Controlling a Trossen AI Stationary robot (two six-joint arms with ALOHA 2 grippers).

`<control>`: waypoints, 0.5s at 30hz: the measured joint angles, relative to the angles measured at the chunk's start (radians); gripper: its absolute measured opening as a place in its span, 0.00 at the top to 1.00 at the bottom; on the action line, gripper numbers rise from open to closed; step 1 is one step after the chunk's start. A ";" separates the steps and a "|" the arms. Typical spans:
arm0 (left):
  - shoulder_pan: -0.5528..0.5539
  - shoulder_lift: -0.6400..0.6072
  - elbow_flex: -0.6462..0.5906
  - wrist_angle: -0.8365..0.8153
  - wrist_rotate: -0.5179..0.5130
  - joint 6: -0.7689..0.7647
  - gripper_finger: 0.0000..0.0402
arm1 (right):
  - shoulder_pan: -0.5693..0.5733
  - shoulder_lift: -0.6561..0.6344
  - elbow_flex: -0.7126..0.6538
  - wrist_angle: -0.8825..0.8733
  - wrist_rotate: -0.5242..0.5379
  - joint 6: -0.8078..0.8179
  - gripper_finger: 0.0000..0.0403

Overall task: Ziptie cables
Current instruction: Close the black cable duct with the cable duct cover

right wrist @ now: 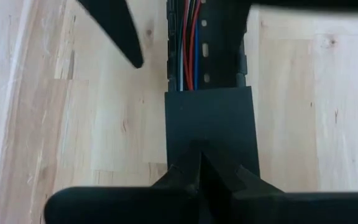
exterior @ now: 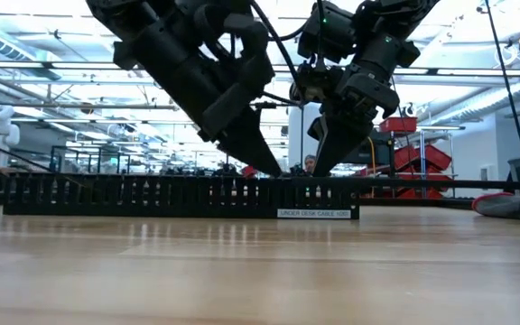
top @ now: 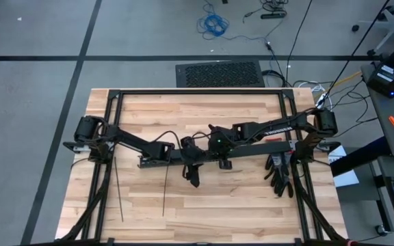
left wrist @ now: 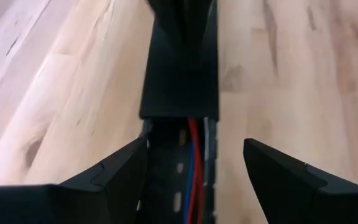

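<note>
We hold the left gripper (left wrist: 194,165) partly open astride the duct (left wrist: 179,93); the right gripper (right wrist: 199,163) is shut. The cables (right wrist: 188,56) look limp, so we would grasp them mid-bundle.

Pale, smooth wooden table (top: 204,205); matt black plastic slotted duct (exterior: 152,194).

Wood table (top: 204,212) w/ slotted duct (top: 183,156), zipties (top: 118,191), black gloves (top: 279,174).
</note>
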 joint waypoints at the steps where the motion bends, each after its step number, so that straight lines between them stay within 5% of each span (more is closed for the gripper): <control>1: 0.005 0.000 0.000 -0.007 0.000 0.006 0.34 | 0.000 0.000 0.000 0.000 -0.001 0.000 1.00; 15: 0.075 0.033 0.000 0.046 0.093 0.048 0.34 | 0.000 0.000 0.000 -0.001 0.000 0.003 1.00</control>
